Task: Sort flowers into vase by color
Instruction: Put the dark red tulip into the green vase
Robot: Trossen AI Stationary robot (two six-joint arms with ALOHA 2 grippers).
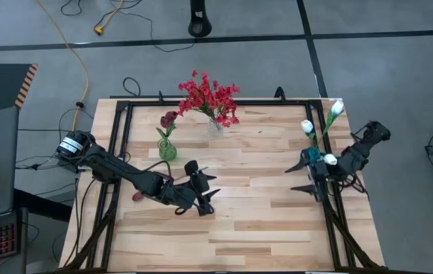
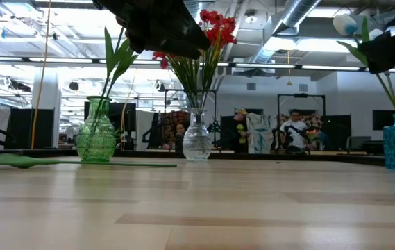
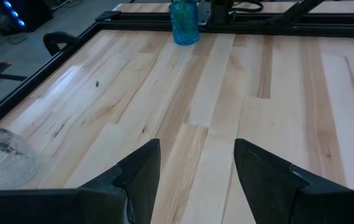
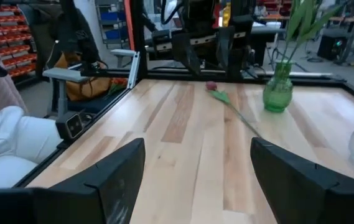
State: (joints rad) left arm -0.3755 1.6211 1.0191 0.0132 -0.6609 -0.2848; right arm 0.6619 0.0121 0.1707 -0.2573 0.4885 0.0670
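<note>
Red sprays (image 1: 210, 97) stand in a clear vase (image 1: 215, 128) at the far middle. A maroon tulip (image 1: 169, 119) stands in a green vase (image 1: 167, 150). White tulips (image 1: 307, 126) stand in a blue vase (image 1: 316, 157) at the right. Another maroon tulip (image 4: 211, 86) lies flat on the table, mostly hidden under the left arm in the high view (image 1: 136, 195). My left gripper (image 1: 210, 189) hovers open over the table's middle, pointing right (image 3: 196, 168). My right gripper (image 1: 297, 177) is open beside the blue vase, pointing left (image 4: 196, 168).
A black metal frame (image 1: 117, 137) runs along the table's left, far and right edges. Bare wood (image 1: 254, 221) spreads between the two grippers and toward the near edge. People and shelving show in the room beyond the table (image 2: 294, 128).
</note>
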